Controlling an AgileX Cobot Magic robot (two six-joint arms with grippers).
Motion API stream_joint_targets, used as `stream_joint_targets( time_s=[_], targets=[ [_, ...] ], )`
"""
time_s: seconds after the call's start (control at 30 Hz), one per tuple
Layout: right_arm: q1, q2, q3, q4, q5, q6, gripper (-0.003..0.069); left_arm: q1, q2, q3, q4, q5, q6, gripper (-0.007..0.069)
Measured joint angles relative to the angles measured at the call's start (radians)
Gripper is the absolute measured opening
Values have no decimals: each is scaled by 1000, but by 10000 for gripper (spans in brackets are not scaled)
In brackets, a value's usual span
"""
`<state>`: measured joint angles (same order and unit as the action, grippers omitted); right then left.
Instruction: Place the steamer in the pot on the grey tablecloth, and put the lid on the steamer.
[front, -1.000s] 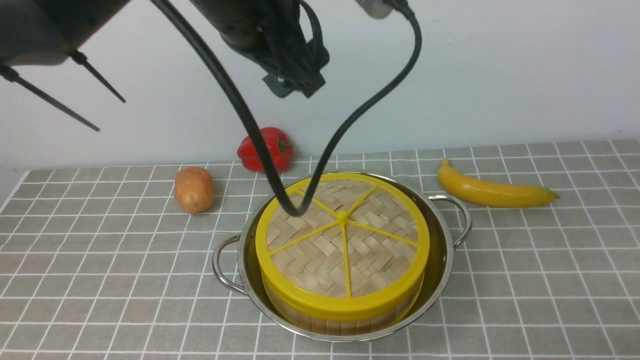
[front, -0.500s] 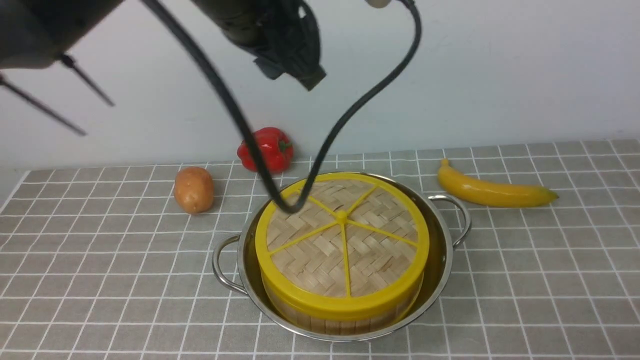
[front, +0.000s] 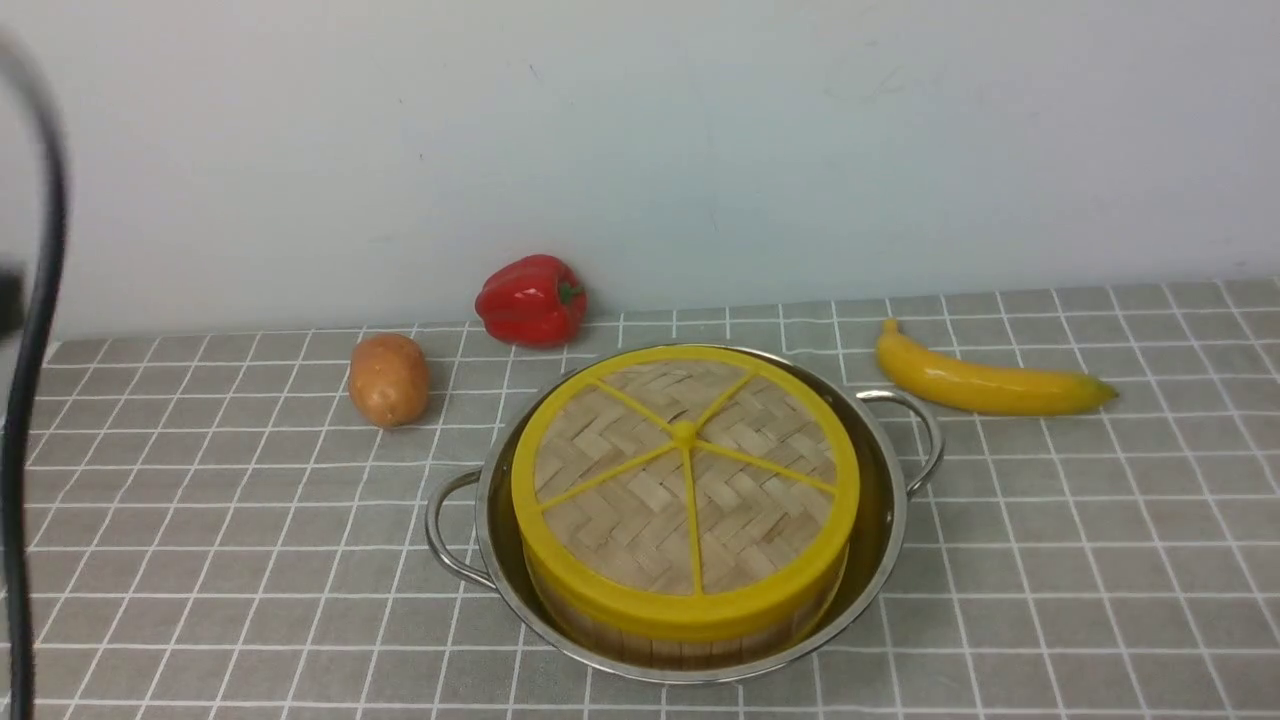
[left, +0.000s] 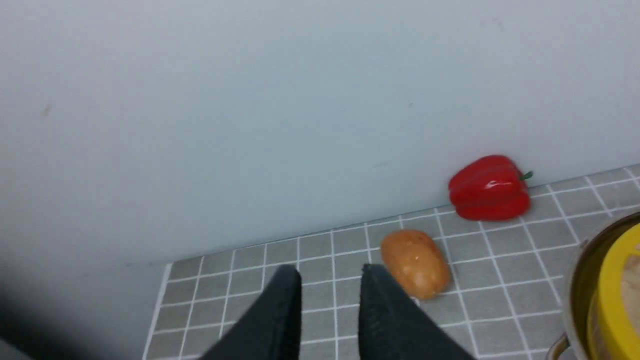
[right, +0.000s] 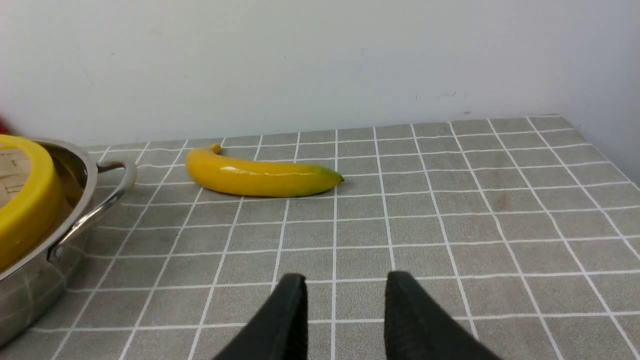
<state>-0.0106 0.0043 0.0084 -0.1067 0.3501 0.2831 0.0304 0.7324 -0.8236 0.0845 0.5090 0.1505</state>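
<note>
The left gripper and the right gripper were each a little open, with nothing between the fingers. Both faced forward, above the grey tablecloth. On this cloth stood the steel pot, and inside it sat the steamer, with the lid on its top. Farther were the banana, the potato and the red pepper. In the left wrist view, the picture's edge cut the pot.
</note>
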Motion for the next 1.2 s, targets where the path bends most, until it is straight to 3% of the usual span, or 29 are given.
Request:
stream_joint_targets(
  time_s=[0.23,0.5,1.2],
  targets=[
    [0,0,0,1,0,0,240,99,-361,491,-15,-167,-1,156],
    [0,0,0,1,0,0,240,135,-597,777,-21,-223,-11,159],
    [0,0,0,1,-1,0,240,135,-731,831,-22,-136,-31,191]
  ],
)
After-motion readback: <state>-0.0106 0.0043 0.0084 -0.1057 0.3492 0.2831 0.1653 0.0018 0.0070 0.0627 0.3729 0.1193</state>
